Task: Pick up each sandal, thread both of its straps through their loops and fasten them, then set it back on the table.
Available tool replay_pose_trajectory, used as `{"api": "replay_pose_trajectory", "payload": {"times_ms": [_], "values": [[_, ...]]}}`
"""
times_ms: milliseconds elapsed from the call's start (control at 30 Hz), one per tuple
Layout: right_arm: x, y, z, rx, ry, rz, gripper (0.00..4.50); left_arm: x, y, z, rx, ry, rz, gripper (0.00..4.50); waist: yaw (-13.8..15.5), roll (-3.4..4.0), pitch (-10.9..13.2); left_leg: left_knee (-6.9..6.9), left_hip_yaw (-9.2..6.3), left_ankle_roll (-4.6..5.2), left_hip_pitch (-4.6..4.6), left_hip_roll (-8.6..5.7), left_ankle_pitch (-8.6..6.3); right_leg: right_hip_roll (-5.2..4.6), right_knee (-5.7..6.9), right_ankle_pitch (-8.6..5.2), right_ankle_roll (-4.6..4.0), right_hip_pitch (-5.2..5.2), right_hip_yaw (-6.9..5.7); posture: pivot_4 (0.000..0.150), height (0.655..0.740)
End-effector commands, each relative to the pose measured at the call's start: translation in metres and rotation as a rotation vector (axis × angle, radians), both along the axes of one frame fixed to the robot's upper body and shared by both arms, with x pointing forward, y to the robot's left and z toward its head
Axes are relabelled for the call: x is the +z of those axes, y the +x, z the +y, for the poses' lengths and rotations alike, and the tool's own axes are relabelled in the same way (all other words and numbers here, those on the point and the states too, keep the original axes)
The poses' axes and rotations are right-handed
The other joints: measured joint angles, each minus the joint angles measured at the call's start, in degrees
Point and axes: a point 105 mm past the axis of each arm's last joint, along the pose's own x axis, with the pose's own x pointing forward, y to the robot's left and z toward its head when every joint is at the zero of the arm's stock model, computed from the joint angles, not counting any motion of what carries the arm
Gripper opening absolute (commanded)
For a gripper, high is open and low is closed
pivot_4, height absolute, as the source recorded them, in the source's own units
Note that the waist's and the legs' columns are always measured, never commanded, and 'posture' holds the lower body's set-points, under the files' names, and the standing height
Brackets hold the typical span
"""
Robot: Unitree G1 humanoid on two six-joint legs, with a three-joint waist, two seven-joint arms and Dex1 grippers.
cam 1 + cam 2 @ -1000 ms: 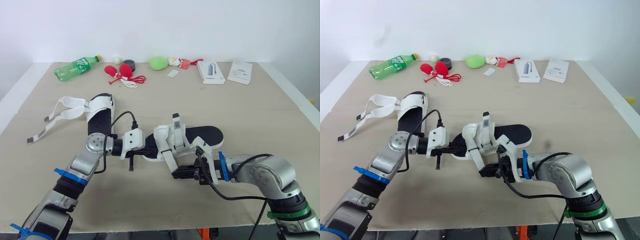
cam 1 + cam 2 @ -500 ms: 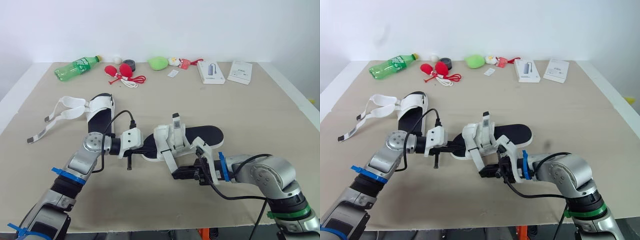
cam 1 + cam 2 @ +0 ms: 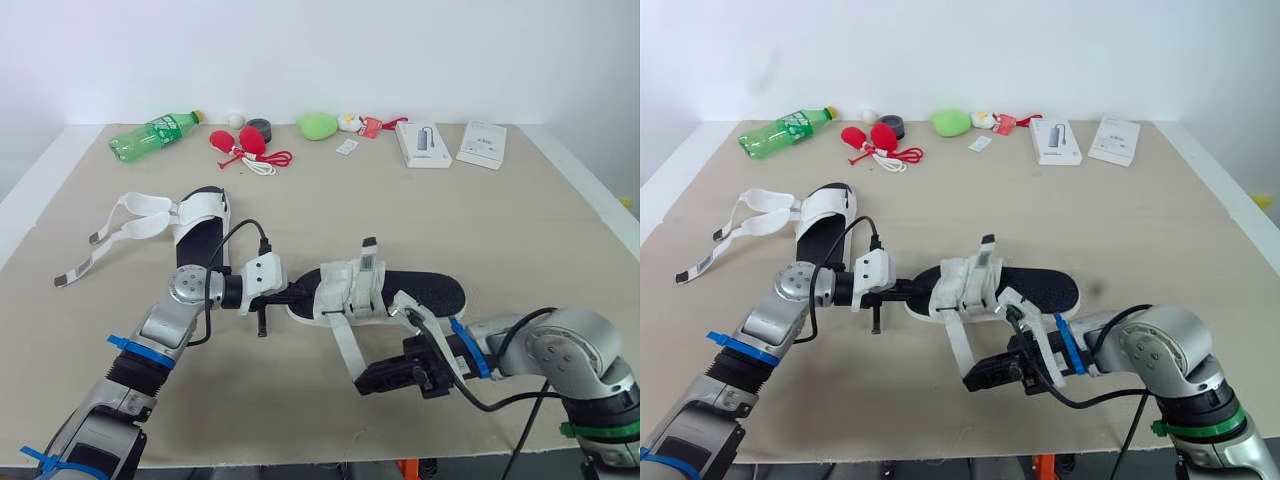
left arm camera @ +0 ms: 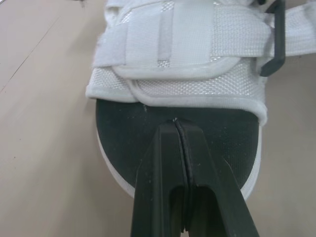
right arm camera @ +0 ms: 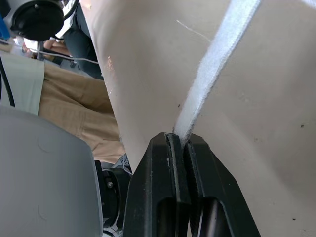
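sandal (image 3: pixel 425 288) lying on counter (image 3: pixel 520 220) | I see left hand (image 3: pixel 293 295) resting on its sole end | right hand (image 3: pixel 366 381) pinching its loose strap (image 3: pixel 343 344) — pulled out straight

Bright, even overhead light casts soft, faint shadows on the table (image 3: pixel 520 230).

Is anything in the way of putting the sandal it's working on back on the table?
Nothing visible is. The table around the sandal, whose strap the right gripper pinches, is bare; the other sandal lies to the robot's left, the bottle at the far edge.
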Motion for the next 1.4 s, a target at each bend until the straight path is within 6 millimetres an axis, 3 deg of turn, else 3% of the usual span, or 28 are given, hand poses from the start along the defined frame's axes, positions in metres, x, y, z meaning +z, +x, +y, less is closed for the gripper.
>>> {"api": "replay_pose_trajectory", "payload": {"times_ms": [33,167,200,233,333,567,633,767,1033,1233,1333,1400], "values": [[0.009,-0.01,0.005,0.066,0.046,0.047,0.39,-0.012,0.003,0.006,0.03,0.044,0.029,0.0,0.0,0.0,0.0,0.0,0.0,0.0,0.0,0.0,0.0,0.0,0.0,0.0,0.0,0.0,0.0,0.15,0.74],[0.025,-0.02,0.002,0.158,0.047,0.052,2.02,-0.013,0.002,0.003,0.018,0.045,0.03,0.0,0.0,0.01,0.0,0.03,0.0,0.0,0.0,0.0,0.0,0.0,0.0,0.04,-0.01,0.01,0.01,0.15,0.74],[0.03,-0.02,0.001,0.183,0.037,0.01,2.45,-0.014,0.002,0.003,0.016,0.045,0.031,0.0,0.0,0.01,0.0,0.06,0.01,0.0,0.0,0.0,0.0,-0.01,0.0,0.06,-0.01,0.01,0.01,0.15,0.74],[0.034,-0.017,-0.001,0.196,0.029,-0.036,3.19,-0.014,0.002,0.003,0.014,0.046,0.031,0.0,0.0,0.01,0.0,0.11,0.02,0.0,0.0,-0.01,0.0,-0.03,0.0,0.07,-0.01,0.01,0.02,0.15,0.74],[0.047,-0.004,-0.007,0.269,0.016,-0.278,4.38,-0.015,0.002,0.002,0.009,0.051,0.034,0.0,0.0,0.0,0.0,0.13,0.02,-0.01,0.01,0.0,0.0,-0.04,-0.01,0.09,-0.02,-0.01,0.0,0.15,0.74],[0.069,0.035,-0.005,0.549,0.035,-1.034,4.46,-0.017,0.002,0.001,0.003,0.053,0.036,0.0,0.0,-0.01,0.0,0.14,0.14,-0.07,0.03,0.0,-0.03,-0.08,-0.12,0.12,0.03,-0.03,-0.02,0.15,0.74],[0.072,0.042,0.004,0.632,0.089,-1.332,4.46,-0.017,0.002,0.001,0.004,0.05,0.035,0.0,0.0,-0.06,0.0,0.13,0.14,-0.07,0.03,-0.01,-0.03,-0.08,-0.14,0.14,0.06,0.0,0.0,0.15,0.74],[0.041,0.037,0.007,0.892,0.062,-1.653,4.46,-0.017,0.0,0.0,0.001,0.045,0.034,0.0,0.1,-0.03,0.0,0.1,0.13,-0.09,0.04,-0.02,-0.02,-0.05,-0.14,0.14,0.12,0.06,0.01,0.15,0.74],[0.013,0.044,0.021,1.012,0.051,-1.792,4.46,-0.018,-0.003,-0.002,-0.003,0.042,0.039,0.0,0.1,-0.02,0.0,0.09,0.14,-0.14,0.25,-0.01,0.02,-0.03,-0.16,0.19,0.08,0.24,0.05,0.15,0.74],[0.014,0.044,0.034,0.967,0.08,-1.77,4.46,-0.018,-0.003,-0.004,-0.003,0.039,0.039,0.0,0.1,-0.02,0.0,0.05,0.15,-0.15,0.45,-0.01,0.03,-0.04,-0.17,0.18,0.05,0.43,0.09,0.15,0.74],[0.009,0.04,0.034,1.039,0.065,-1.765,4.46,-0.018,-0.002,-0.005,-0.002,0.036,0.04,0.0,0.1,-0.02,0.0,0.02,0.15,-0.15,0.46,-0.01,0.03,-0.04,-0.17,0.17,0.05,0.44,0.1,0.15,0.74],[0.008,0.039,0.034,1.028,0.071,-1.743,3.94,-0.018,-0.003,-0.005,-0.003,0.036,0.04,0.0,0.1,-0.02,0.0,0.02,0.15,-0.15,0.46,-0.01,0.03,-0.04,-0.17,0.17,0.05,0.44,0.1,0.15,0.74]]}}
